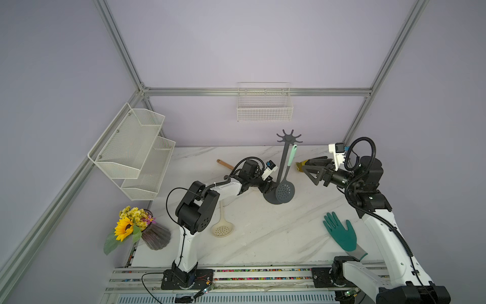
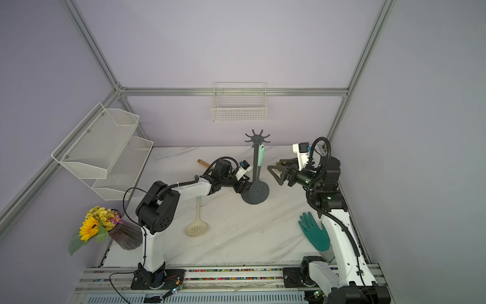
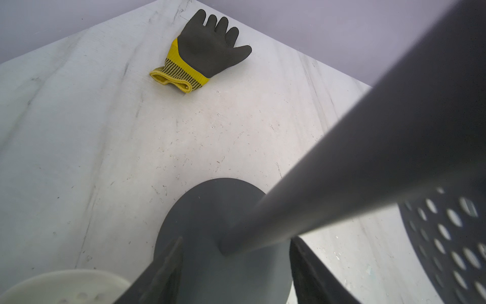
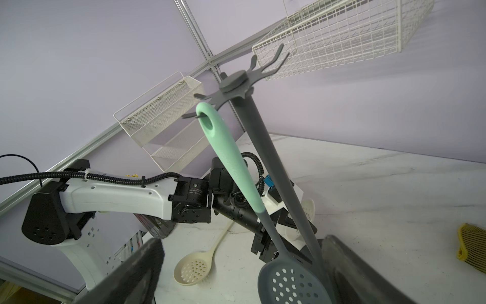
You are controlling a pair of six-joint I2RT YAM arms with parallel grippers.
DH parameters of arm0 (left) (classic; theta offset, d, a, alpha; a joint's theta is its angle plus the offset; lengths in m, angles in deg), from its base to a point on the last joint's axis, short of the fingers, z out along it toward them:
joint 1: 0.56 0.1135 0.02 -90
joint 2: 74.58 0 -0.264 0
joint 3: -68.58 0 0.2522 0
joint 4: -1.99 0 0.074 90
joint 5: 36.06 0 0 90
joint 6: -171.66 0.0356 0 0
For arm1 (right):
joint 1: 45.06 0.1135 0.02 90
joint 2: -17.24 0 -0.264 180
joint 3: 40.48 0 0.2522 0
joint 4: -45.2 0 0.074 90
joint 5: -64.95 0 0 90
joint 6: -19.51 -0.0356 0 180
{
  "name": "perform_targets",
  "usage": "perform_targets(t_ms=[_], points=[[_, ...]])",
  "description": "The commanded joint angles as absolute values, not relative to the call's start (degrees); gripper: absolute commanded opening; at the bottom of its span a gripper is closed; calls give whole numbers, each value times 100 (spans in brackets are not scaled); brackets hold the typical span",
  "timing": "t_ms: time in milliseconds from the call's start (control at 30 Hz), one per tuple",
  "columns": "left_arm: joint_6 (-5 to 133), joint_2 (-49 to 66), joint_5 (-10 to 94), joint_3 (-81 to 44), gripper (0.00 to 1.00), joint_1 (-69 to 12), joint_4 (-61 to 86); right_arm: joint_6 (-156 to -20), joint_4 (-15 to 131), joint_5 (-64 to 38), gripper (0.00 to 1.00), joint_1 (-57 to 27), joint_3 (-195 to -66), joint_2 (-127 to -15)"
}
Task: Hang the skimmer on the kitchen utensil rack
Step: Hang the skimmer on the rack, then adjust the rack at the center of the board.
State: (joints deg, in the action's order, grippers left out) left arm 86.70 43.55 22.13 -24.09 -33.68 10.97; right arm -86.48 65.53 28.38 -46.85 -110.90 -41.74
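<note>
**Skimmer on rack hook; both tools apart from it**

The skimmer (image 4: 231, 163) hangs from the kitchen utensil rack (image 4: 263, 136). The eye of its mint handle is threaded over one hook of the crown. Its grey perforated head hangs low beside the pole, near the round base. Whether the head touches the base cannot be told. In both top views the rack (image 1: 282, 163) (image 2: 254, 163) stands upright at mid-tabletop (image 1: 263, 237).

The left tool (image 1: 269, 188) sits low at the foot of the pole. In the left wrist view its fingers (image 3: 168, 263) stand partly apart on either side of the pole. There is a clear gap on one side, and the other side lies close against the pole. It holds nothing.

The right tool (image 1: 311, 171) hovers to the right of the rack with its jaws spread wide. It is empty and apart from the skimmer.

A cream perforated spoon (image 1: 223, 229) lies flat on the tabletop under the left arm. A green glove (image 1: 340, 234) lies near the right arm.
</note>
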Motion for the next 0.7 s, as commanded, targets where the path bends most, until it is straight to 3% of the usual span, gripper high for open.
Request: perform_targets(t_ms=[0,533,667], points=[[8788,4476,1986,-2466,65,-3377,1044,-8375,6722,2858,97,-4682,-11102,-4186],[8364,4749,1705,-2460,52,-3413,91,-8273,6870,2900,97,-4682,-11099,-4243],[8280,4905,1657,-2533,38,-3440,-5,-8262,6919,2891,97,-4682,-11122,-4237]])
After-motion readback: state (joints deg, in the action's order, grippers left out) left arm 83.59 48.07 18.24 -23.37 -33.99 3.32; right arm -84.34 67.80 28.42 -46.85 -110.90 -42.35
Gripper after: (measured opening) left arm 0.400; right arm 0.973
